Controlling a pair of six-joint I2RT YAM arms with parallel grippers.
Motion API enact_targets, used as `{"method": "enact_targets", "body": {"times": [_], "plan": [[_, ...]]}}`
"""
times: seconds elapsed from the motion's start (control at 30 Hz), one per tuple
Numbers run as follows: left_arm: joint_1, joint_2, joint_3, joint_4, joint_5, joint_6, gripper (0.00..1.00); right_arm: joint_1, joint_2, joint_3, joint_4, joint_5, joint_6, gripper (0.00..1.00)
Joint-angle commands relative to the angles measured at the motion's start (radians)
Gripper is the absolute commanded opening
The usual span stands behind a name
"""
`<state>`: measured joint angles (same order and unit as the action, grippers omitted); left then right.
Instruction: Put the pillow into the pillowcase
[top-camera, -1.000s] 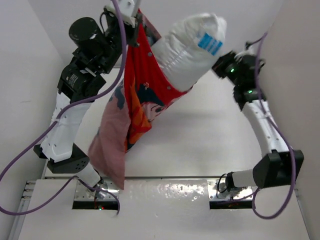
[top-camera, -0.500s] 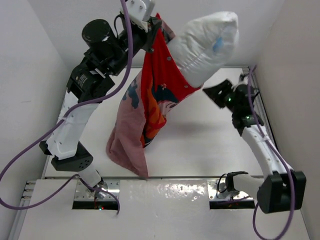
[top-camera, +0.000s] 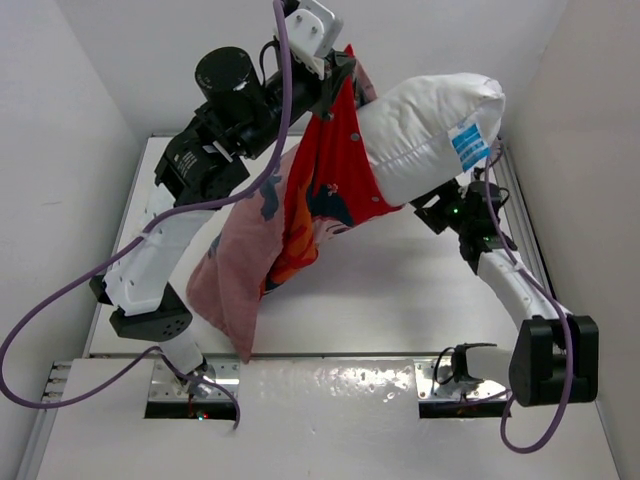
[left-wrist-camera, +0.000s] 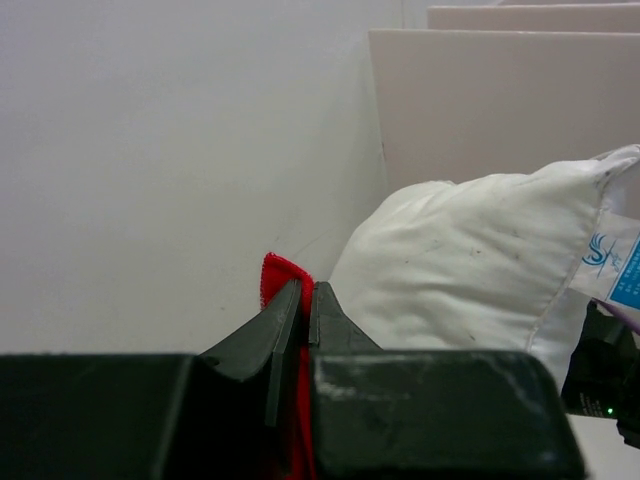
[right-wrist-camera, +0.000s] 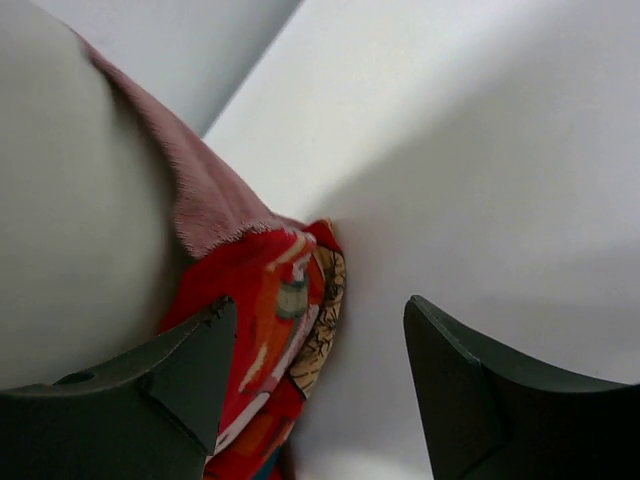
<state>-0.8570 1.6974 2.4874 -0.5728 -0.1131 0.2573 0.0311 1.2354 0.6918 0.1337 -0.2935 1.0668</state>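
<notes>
The red printed pillowcase (top-camera: 325, 190) hangs from my left gripper (top-camera: 340, 70), which is raised high and shut on its upper hem (left-wrist-camera: 272, 272). Its pinkish inside droops at the lower left. The white pillow (top-camera: 430, 130) has one end inside the case's mouth, and the rest juts out to the right with its blue tag (top-camera: 468, 147) showing. In the left wrist view the pillow (left-wrist-camera: 470, 250) bulges just right of the pinched hem. My right gripper (top-camera: 440, 205) sits under the pillow, open and holding nothing. Its wrist view shows the case's red print (right-wrist-camera: 270, 330) beyond the spread jaws (right-wrist-camera: 318, 305).
White walls enclose the white table (top-camera: 400, 300) on the left, back and right. A shiny metal strip (top-camera: 330, 380) with the arm bases runs along the near edge. Purple cables (top-camera: 60, 300) loop beside the left arm.
My right gripper has opened, let go of the pillow and dropped below it. The left arm has carried the pillowcase to the right, and the pillow now tips rightward.
</notes>
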Motion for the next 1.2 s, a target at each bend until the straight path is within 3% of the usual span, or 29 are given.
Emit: {"method": "enact_targets", "body": {"times": [0.0, 0.13, 0.23, 0.37, 0.57, 0.8, 1.0, 1.1, 1.13, 1.17], "plan": [[-0.016, -0.05, 0.044, 0.188, 0.001, 0.014, 0.0, -0.026, -0.063, -0.034, 0.079, -0.03, 0.012, 0.67], [-0.02, -0.051, 0.044, 0.179, -0.002, 0.02, 0.0, -0.091, -0.102, -0.061, 0.113, -0.029, 0.079, 0.69], [-0.025, -0.054, 0.038, 0.166, -0.003, 0.02, 0.0, -0.106, -0.082, -0.092, 0.245, -0.039, 0.177, 0.69], [-0.028, -0.068, 0.013, 0.168, -0.005, 0.017, 0.0, -0.079, -0.005, 0.0, 0.204, -0.047, 0.15, 0.69], [-0.033, -0.074, -0.002, 0.16, -0.014, 0.014, 0.0, -0.076, -0.008, -0.023, 0.216, -0.047, 0.171, 0.66], [-0.033, -0.077, -0.021, 0.157, -0.026, 0.02, 0.0, 0.003, -0.071, -0.097, 0.178, -0.035, 0.185, 0.65], [-0.033, -0.07, -0.016, 0.159, -0.022, 0.005, 0.0, 0.099, 0.018, -0.074, 0.205, -0.004, 0.217, 0.64], [-0.033, -0.065, 0.001, 0.157, -0.013, -0.006, 0.0, 0.119, 0.11, -0.016, 0.227, -0.013, 0.223, 0.39], [-0.033, -0.065, 0.005, 0.156, -0.013, -0.007, 0.0, 0.119, 0.13, -0.006, 0.248, -0.024, 0.226, 0.19], [-0.031, -0.062, 0.013, 0.156, -0.014, -0.009, 0.0, 0.118, 0.15, 0.0, 0.263, -0.041, 0.238, 0.07]]}}
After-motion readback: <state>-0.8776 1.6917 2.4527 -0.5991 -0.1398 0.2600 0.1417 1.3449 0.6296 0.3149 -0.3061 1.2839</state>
